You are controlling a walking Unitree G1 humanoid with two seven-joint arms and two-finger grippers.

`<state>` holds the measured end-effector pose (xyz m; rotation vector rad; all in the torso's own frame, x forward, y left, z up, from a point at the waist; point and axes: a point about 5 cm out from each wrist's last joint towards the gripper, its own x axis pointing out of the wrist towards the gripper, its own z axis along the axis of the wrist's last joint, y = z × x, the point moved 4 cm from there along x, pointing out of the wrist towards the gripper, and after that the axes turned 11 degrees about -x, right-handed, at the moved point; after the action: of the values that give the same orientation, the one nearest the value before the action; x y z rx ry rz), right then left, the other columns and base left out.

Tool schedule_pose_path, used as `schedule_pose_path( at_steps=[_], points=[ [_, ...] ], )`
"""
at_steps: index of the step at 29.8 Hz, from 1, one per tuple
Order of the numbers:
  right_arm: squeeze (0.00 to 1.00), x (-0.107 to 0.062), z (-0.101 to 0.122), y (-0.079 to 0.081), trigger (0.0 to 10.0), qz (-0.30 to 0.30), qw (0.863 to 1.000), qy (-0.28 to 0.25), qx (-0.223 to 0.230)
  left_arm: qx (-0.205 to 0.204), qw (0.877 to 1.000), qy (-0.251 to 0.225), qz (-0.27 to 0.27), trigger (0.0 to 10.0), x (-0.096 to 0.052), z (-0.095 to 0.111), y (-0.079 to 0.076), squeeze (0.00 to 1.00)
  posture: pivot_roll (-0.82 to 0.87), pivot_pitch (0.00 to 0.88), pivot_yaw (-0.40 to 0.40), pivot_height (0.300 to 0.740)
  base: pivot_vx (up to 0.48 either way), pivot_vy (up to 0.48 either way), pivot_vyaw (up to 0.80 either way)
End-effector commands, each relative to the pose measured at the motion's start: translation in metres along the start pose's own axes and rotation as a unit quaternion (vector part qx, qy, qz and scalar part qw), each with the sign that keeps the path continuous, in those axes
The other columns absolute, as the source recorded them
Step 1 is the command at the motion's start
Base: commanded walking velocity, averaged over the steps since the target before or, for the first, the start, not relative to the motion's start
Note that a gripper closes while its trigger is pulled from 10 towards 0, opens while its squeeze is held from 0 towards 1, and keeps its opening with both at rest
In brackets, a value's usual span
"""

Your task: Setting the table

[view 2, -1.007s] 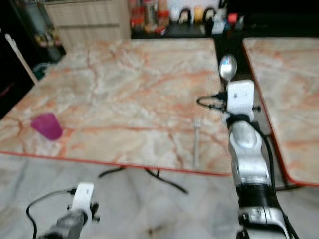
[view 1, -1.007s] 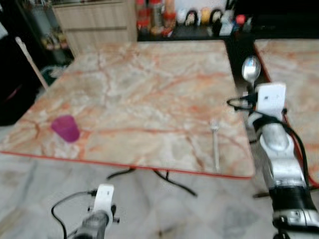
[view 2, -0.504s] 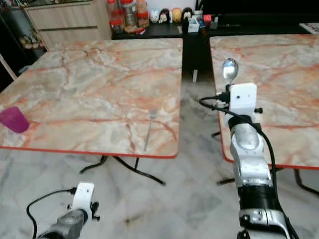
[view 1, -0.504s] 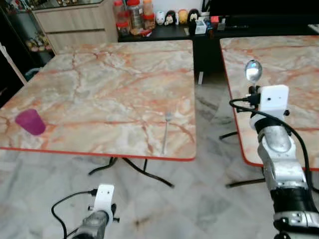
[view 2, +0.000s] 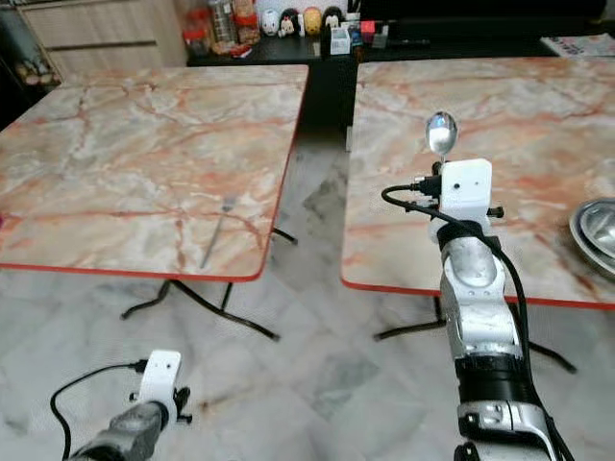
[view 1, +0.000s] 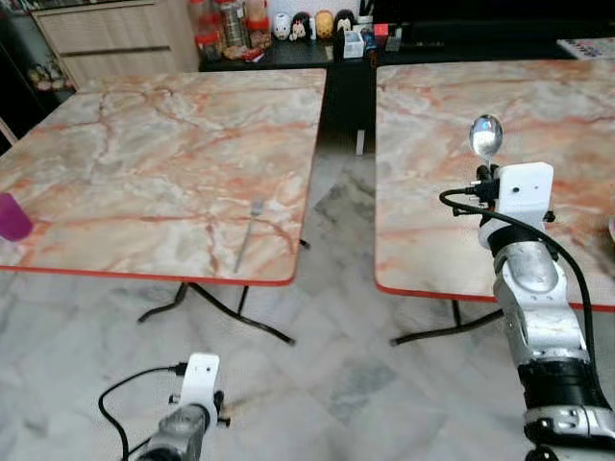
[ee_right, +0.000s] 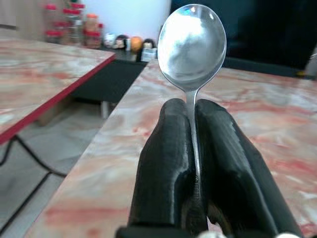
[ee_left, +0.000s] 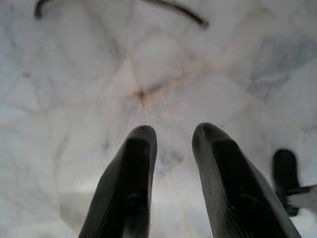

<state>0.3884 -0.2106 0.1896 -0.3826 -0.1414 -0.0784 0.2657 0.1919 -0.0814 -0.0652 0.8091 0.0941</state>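
Right wrist view: the right claw (ee_right: 193, 148) pinched a spoon (ee_right: 192, 44) by its handle, bowl upright. Light, rigid and slippery steel, it was best gripped mid-handle. The left claw (ee_left: 173, 144) hung open, idle.

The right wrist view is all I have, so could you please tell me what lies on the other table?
Observer: A fork lies near the front edge of the left table.
Operator: Anything on the table ahead of the spoon?
Observer: A metal bowl sits at the right table's right side.
Operator: Where is the other arm?
Observer: The left gripper hangs low over the floor, open and holding nothing.
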Motion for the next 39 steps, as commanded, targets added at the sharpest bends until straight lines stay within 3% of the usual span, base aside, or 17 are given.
schedule_pose_path(
  at_steps=[1, 16, 39],
  points=[
    [0.00, 0.0021, 0.0067, -0.0037, 10.0, -0.006, 1.000, -0.010, 0.004, 0.009, 1.000, 0.002, 0.004, 10.0, -0.0003, -0.0011, 0.0023, 0.00, -0.09, 0.070, 0.093, 0.740, 0.000, -0.401, 0.00],
    [0.00, 0.0041, 0.0061, -0.0031, 10.0, -0.008, 1.000, -0.007, 0.014, 0.010, 1.000, 0.002, 0.003, 10.0, -0.0005, -0.0019, 0.0025, 0.00, -0.09, 0.049, 0.092, 0.740, 0.000, -0.400, 0.00],
    [0.00, 0.0023, -0.0007, -0.0083, 10.0, -0.023, 1.000, 0.008, 0.015, -0.003, 1.000, -0.002, 0.007, 10.0, 0.0000, 0.0011, 0.0026, 0.00, -0.08, 0.092, 0.094, 0.740, 0.000, -0.365, 0.00]
  ],
)
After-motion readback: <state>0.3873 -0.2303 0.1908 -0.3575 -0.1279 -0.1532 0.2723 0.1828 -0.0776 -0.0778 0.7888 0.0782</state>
